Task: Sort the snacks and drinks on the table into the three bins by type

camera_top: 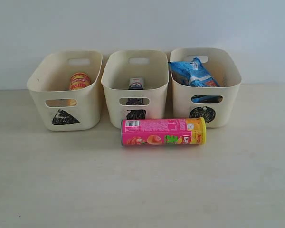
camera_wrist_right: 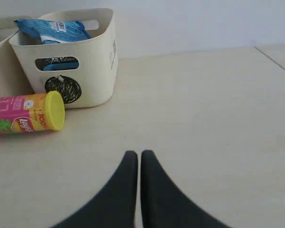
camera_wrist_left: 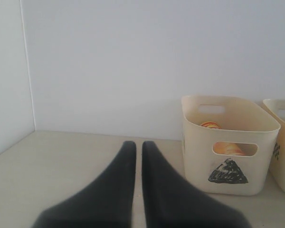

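Both grippers are pressed together and hold nothing. The left gripper [camera_wrist_left: 138, 143] shows two smooth black fingers that taper to narrow tips with only a thin slit between them, over bare table to the side of the triangle bin. The right gripper [camera_wrist_right: 136, 154] looks the same, tips together, over open table and well apart from the pink-yellow tube.

The table [camera_top: 142, 190] is a flat, pale beige surface with faint grain. Three alike cream plastic bins stand in a row at its back, side by side, with rounded corners, smooth walls and oval handle cutouts. Each carries a black scribbled mark on its front: the triangle bin [camera_top: 38, 90] on the left, the square bin [camera_top: 111, 95] in the middle, the circle bin [camera_top: 230, 95] on the right.

The pink-yellow tube [camera_top: 163, 131] lies on its side on the table, just in front of the square and circle bins. Its long axis runs left to right, along the row, with the yellow cap end to the right and the barcode end to the left. Whether it touches a bin cannot be told.

A yellow-red tube [camera_top: 79, 80] stands inside the triangle bin, its round top below the rim. A crinkly blue bag [camera_top: 194, 72] sits tilted in the circle bin, poking above the rim. A small dark carton [camera_top: 136, 83] with a white top stands in the square bin.
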Tool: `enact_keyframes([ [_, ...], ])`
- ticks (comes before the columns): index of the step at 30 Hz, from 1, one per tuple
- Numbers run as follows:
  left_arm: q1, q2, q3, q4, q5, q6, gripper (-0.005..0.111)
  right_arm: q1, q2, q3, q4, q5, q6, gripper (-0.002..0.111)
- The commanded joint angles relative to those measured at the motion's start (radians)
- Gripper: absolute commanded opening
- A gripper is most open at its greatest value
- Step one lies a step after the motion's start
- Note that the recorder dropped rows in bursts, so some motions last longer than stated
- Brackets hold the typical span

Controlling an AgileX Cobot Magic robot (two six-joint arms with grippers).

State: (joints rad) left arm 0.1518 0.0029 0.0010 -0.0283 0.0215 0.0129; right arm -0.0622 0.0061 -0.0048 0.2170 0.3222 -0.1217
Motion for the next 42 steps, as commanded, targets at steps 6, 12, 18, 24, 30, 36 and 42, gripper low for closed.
enact_keyframes([
  [6, 0.005, -0.003, -0.001, -0.009, -0.005, -0.004, 0.004, 0.055, -0.006, 0.005, -0.077, 0.031, 0.058, 0.0],
  [12, 0.005, -0.003, -0.001, -0.009, -0.005, -0.004, 0.004, 0.055, -0.006, 0.005, -0.039, 0.031, 0.065, 0.0],
  [18, 0.005, -0.003, -0.001, -0.009, -0.005, -0.004, 0.004, 0.055, -0.006, 0.005, -0.039, 0.031, 0.065, 0.0],
  [24, 0.005, -0.003, -0.001, -0.009, -0.005, -0.004, 0.004, 0.055, -0.006, 0.005, -0.039, 0.031, 0.065, 0.0],
  [30, 0.005, -0.003, -0.001, -0.009, -0.005, -0.004, 0.004, 0.055, -0.006, 0.005, -0.039, 0.031, 0.065, 0.0],
  [36, 0.005, -0.003, -0.001, -0.009, -0.008, -0.004, 0.004, 0.055, -0.006, 0.005, -0.039, 0.031, 0.065, 0.0],
  [42, 0.005, -0.003, -0.001, -0.153, -0.254, -0.374, 0.004, 0.055, -0.006, 0.005, -0.039, 0.031, 0.065, 0.0],
])
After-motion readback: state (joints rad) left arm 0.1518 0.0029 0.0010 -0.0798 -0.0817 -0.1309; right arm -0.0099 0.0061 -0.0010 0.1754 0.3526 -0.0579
